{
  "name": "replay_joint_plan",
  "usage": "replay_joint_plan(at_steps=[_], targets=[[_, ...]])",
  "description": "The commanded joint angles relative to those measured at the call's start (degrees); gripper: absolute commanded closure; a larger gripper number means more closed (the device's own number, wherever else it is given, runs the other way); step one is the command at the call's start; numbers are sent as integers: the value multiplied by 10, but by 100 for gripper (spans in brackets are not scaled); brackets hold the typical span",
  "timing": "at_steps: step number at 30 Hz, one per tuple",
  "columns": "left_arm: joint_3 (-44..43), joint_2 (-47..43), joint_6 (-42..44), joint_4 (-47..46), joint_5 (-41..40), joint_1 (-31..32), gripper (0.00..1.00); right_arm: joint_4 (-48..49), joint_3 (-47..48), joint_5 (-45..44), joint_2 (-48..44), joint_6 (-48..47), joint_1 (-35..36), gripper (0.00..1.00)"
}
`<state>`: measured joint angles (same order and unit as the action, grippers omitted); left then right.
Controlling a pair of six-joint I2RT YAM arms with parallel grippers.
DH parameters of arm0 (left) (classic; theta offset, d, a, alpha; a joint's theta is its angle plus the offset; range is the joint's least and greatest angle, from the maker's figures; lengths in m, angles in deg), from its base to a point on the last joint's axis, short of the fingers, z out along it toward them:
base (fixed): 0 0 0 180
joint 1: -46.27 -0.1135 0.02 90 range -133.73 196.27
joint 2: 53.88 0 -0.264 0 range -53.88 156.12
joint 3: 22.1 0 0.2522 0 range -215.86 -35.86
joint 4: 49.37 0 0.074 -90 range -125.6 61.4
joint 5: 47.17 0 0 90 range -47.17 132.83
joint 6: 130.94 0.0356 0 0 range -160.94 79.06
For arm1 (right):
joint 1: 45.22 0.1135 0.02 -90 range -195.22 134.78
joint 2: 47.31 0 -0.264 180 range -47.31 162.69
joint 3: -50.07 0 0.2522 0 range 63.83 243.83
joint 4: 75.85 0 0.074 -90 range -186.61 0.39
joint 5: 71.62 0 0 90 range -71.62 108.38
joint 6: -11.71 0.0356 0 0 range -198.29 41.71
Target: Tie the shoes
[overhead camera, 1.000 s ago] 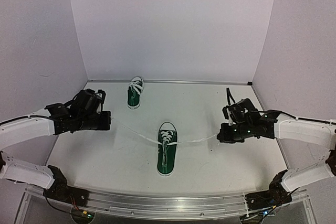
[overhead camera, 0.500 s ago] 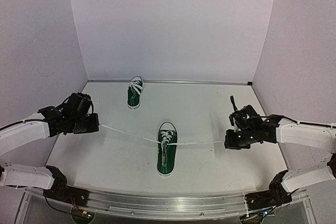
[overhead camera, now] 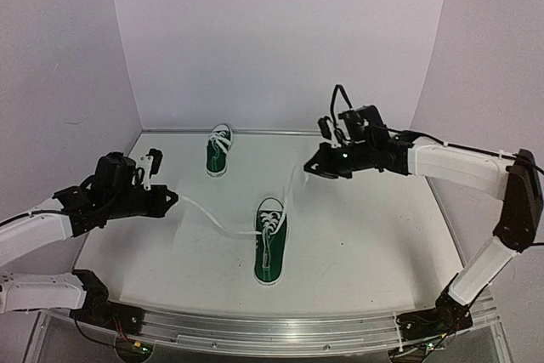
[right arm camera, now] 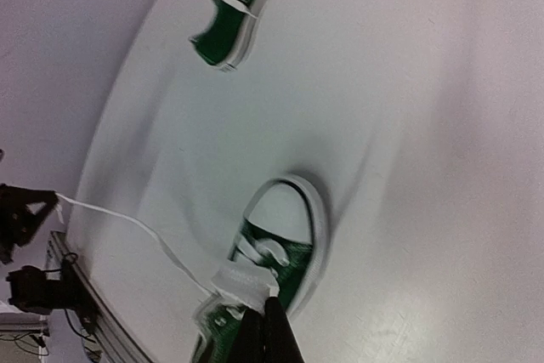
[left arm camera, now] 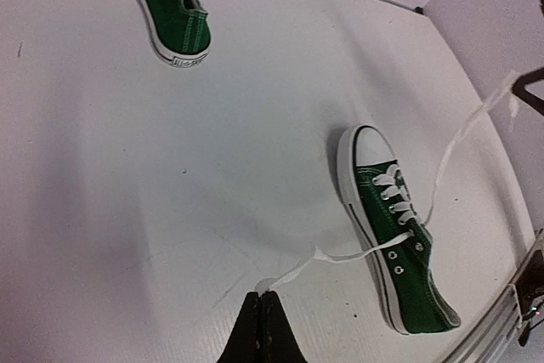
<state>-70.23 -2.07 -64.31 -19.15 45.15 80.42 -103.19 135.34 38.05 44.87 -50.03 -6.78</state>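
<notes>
The left fingers [left arm camera: 249, 337] and right fingers [right arm camera: 280, 342] each pinch one lace [overhead camera: 204, 212] of the near shoe [overhead camera: 270, 248]; crossing them over it looks next.

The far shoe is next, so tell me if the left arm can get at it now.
Probably not yet. Nothing lies between the left gripper and the far shoe, but it is shut on the lace of the near shoe and must let go first.

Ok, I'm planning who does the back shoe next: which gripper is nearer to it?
Left. The left gripper sits low, near-left of the back shoe; the right gripper hangs raised, farther off on the right side.
</notes>
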Motion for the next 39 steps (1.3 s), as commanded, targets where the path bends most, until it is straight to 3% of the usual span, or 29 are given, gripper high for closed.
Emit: replay_joint_plan(at_steps=[1, 8, 14, 19, 24, 26, 33, 39], targets=[[63, -72, -38, -125, 116, 22, 100, 75, 116, 106, 118, 19, 54, 100], [50, -92, 7, -72, 110, 142, 100, 131, 284, 119, 298, 102, 131, 100], [52, -95, 20, -84, 137, 203, 100, 151, 372, 109, 408, 154, 167, 100], [51, -89, 19, -81, 138, 209, 100, 154, 372, 141, 434, 172, 178, 77], [45, -65, 21, -80, 137, 210, 100, 148, 337, 155, 384, 149, 176, 50], [43, -58, 21, -82, 139, 210, 100, 137, 330, 167, 367, 139, 176, 46], [36, -51, 20, -81, 121, 210, 100, 50, 261, 144, 278, 51, 146, 51], [23, -20, 15, -92, 95, 209, 100, -129, 275, 68, 271, -106, 130, 64]])
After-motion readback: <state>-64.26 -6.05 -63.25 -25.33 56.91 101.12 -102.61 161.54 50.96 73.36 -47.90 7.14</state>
